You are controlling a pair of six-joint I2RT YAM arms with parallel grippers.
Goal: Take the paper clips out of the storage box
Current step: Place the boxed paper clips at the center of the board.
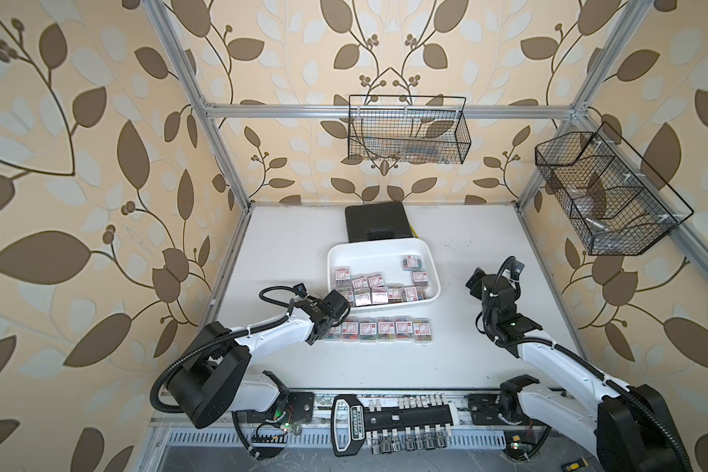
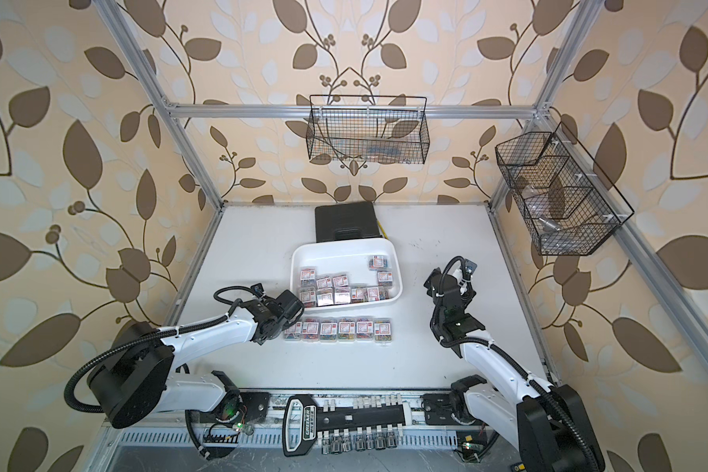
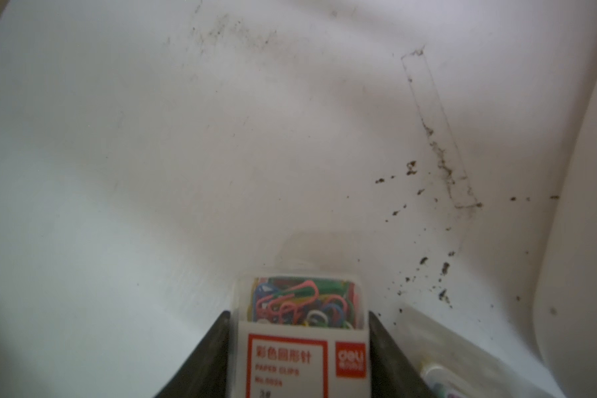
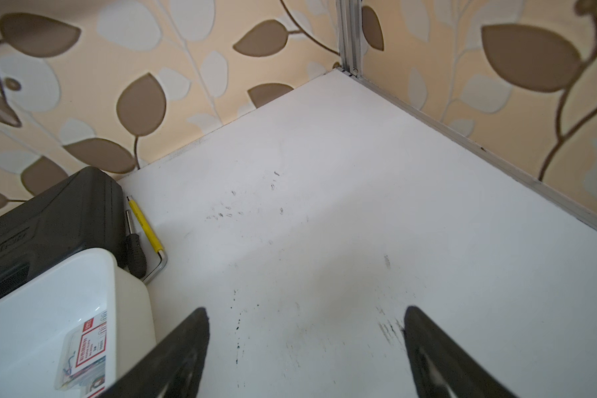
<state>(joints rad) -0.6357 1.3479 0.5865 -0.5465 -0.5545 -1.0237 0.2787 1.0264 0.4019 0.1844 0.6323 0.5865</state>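
The left claw [image 3: 299, 314] pinches a box of paper clips [image 3: 304, 296] at the end of the row [image 1: 381, 329] on the table [image 1: 287, 253], and the right claw [image 4: 305, 310] is spread wide.

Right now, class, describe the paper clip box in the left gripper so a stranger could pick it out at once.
Find the white storage box on the table; along its near side lies a row of paper clip boxes. The target box is at the row's end by the left arm, and it alone sits clamped in the left gripper.
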